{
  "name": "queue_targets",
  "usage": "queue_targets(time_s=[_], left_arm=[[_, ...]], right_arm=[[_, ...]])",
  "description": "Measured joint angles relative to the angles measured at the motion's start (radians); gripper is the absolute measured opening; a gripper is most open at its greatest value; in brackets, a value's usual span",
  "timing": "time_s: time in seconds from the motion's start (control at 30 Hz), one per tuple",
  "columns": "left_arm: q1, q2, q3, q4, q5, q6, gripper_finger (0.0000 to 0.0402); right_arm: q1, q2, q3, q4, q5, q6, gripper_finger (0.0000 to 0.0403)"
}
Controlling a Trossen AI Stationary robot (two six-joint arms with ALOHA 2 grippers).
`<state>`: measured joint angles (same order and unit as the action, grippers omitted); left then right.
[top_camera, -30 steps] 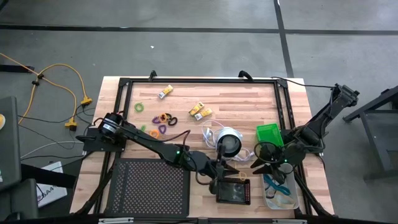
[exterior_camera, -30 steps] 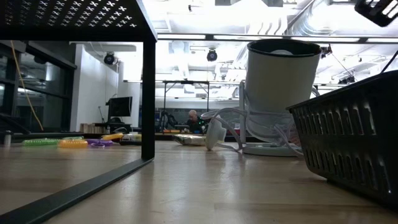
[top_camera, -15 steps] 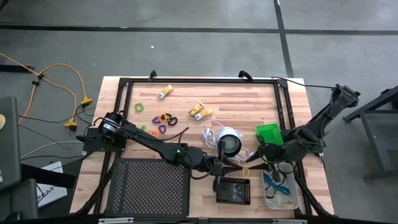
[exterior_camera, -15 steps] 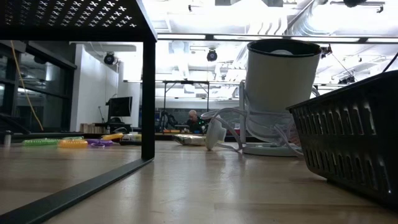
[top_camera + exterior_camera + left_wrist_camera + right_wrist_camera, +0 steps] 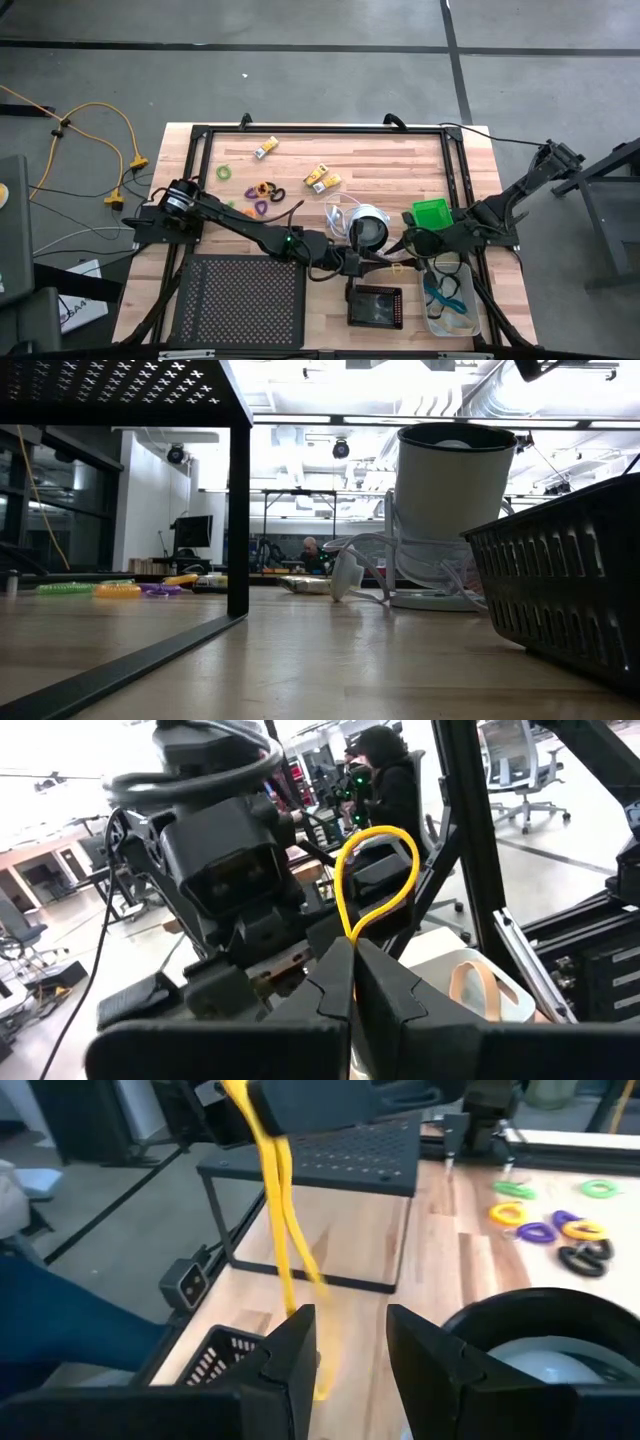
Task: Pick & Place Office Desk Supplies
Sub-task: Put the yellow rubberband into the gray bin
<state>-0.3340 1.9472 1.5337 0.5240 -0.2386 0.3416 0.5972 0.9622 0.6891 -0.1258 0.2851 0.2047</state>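
Here, no readable writing: left pincer (image 5: pixel 352 960) clenched on yellow loop (image 5: pixel 375 880), right pincer (image 5: pixel 350 1345) released around it.

Seen from above, the left gripper (image 5: pixel 372 262) reaches across the wooden table (image 5: pixel 380 170) to just below the round white-and-black object (image 5: pixel 367 228), meeting the right gripper (image 5: pixel 408 250) beside the green tray (image 5: pixel 432 214). A small yellow loop (image 5: pixel 397 266) shows between them. Coloured loops (image 5: pixel 262 192) and yellow-and-white packs (image 5: pixel 321 179) lie farther back. A black tray (image 5: pixel 375 306) and a clear tray (image 5: pixel 449 308) sit near the front edge.
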Motion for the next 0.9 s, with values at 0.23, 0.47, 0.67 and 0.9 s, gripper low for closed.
queue_targets(time_s=[0.23,0.47,0.67,0.9], left_arm=[[0.005,0.000,0.000,-0.008,0.000,-0.002,0.0000],[-0.003,0.000,0.000,-0.018,0.000,-0.002,0.0000],[-0.003,0.000,0.000,-0.017,0.000,-0.002,0.0000],[-0.003,0.000,0.000,-0.010,0.000,0.002,0.0000]], right_arm=[[-0.018,0.026,0.000,0.042,-0.087,0.000,0.0112],[-0.018,0.030,0.000,0.078,-0.113,0.000,0.0112],[-0.018,0.031,0.000,0.121,-0.111,-0.008,0.0112],[-0.022,0.073,0.000,0.193,-0.134,-0.053,0.0112]])
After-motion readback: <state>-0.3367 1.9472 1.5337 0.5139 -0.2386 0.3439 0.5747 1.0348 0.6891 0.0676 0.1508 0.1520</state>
